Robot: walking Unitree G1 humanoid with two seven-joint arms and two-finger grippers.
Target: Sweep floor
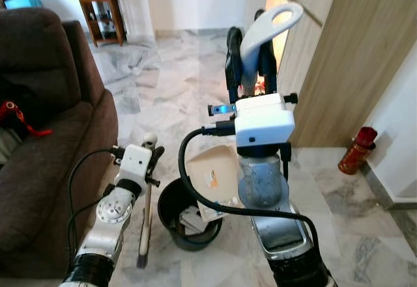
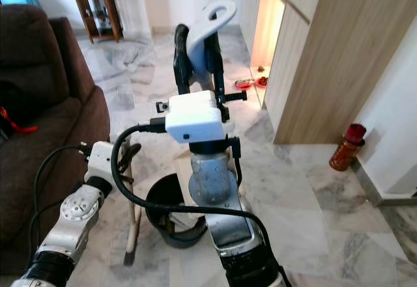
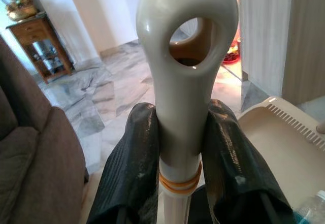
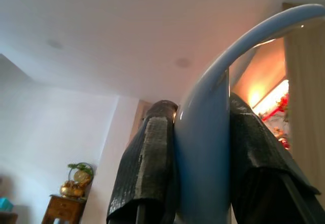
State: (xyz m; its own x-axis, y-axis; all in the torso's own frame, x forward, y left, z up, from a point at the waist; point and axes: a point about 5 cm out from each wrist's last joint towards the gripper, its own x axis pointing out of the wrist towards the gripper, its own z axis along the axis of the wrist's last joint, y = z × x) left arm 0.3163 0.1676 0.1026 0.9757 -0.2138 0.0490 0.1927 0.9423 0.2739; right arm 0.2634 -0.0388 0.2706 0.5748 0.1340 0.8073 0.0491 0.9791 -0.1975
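My right gripper (image 1: 251, 66) is raised high and shut on the pale loop handle (image 1: 270, 27) of a dustpan; the same handle (image 4: 203, 148) sits between both black fingers (image 4: 147, 168). The beige dustpan pan (image 1: 212, 170) hangs tilted over a black bin (image 1: 171, 199) that holds scraps of rubbish (image 1: 192, 218). My left gripper (image 1: 151, 153) is low, left of the bin, and shut on the cream broom handle (image 3: 185, 82), just under its hole. The broom stick (image 1: 146, 222) runs down to the marble floor beside the bin.
A brown sofa (image 1: 45, 137) with a red item (image 1: 13, 114) stands close on the left. A wooden side table (image 1: 101, 7) is far back left. A wood-panelled cabinet (image 1: 352, 59) and a red canister (image 1: 357, 149) stand on the right. Open marble floor (image 1: 176, 79) lies ahead.
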